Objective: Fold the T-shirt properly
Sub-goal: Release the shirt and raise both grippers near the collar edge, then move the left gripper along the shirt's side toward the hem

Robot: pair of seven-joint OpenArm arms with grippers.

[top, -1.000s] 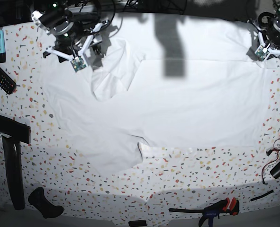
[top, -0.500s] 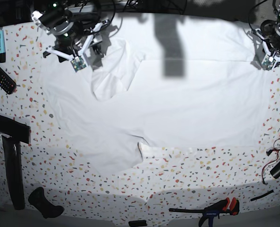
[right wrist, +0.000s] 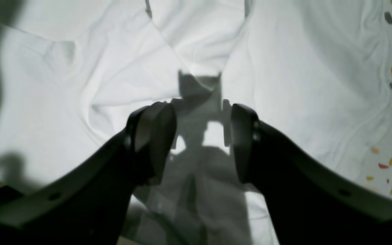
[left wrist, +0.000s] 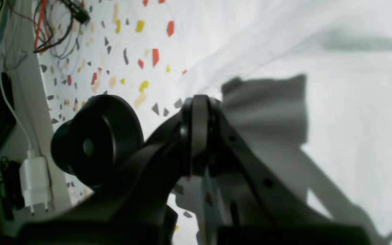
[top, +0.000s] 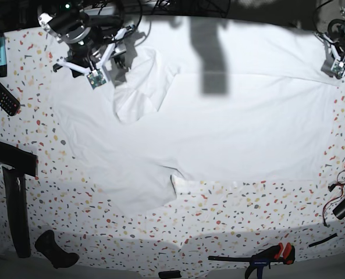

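The white T-shirt (top: 219,128) lies spread over most of the speckled table (top: 248,212), with one part folded over at the far left (top: 140,87). My right gripper (top: 111,58) hangs just above that fold; in the right wrist view it (right wrist: 199,136) is open and empty, with cloth (right wrist: 199,44) below. My left gripper (top: 336,61) is at the shirt's far right corner. In the left wrist view it (left wrist: 196,102) is shut, and wrinkles in the cloth (left wrist: 250,41) spread out from its tip, so it seems to pinch the shirt's edge.
A black remote (top: 0,93) and a blue marker (top: 2,55) lie at the left edge. Black bars (top: 15,197) lie at the front left. A clamp (top: 265,256) lies at the front. Cables (top: 342,192) hang at the right edge (left wrist: 56,37).
My left gripper has moved right, and the shirt's far right corner has stretched with it. The right arm has not moved.
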